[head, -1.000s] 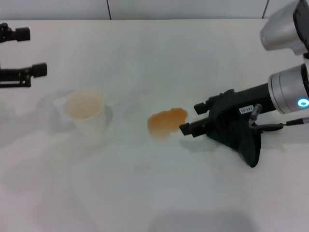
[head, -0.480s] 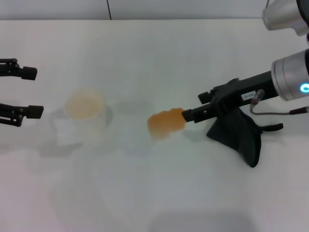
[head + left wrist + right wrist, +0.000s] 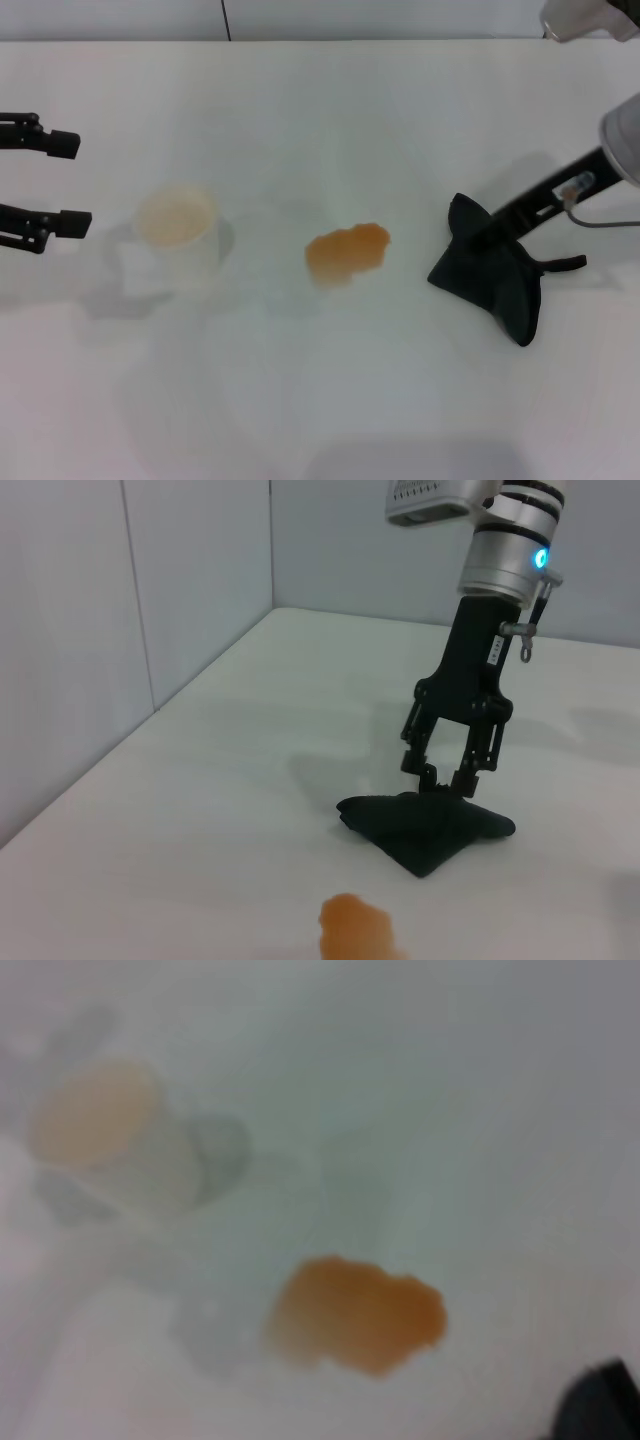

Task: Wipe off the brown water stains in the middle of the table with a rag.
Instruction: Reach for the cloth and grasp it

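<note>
My right gripper (image 3: 448, 777) points down at a slant, fingers spread, tips touching rag (image 3: 495, 275); left gripper (image 3: 68, 184) parked open at table (image 3: 320, 110) edge.

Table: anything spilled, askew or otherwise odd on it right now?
Yes. An orange-brown liquid blotch lies mid-table, unwiped, between the white cup and the crumpled black rag. The right end effector sits open at the rag.

we see a white cup (image 3: 178, 236) with a tan inside standing upright on the left half of the work surface, and a pale grey wall (image 3: 150, 600) beyond.
</note>
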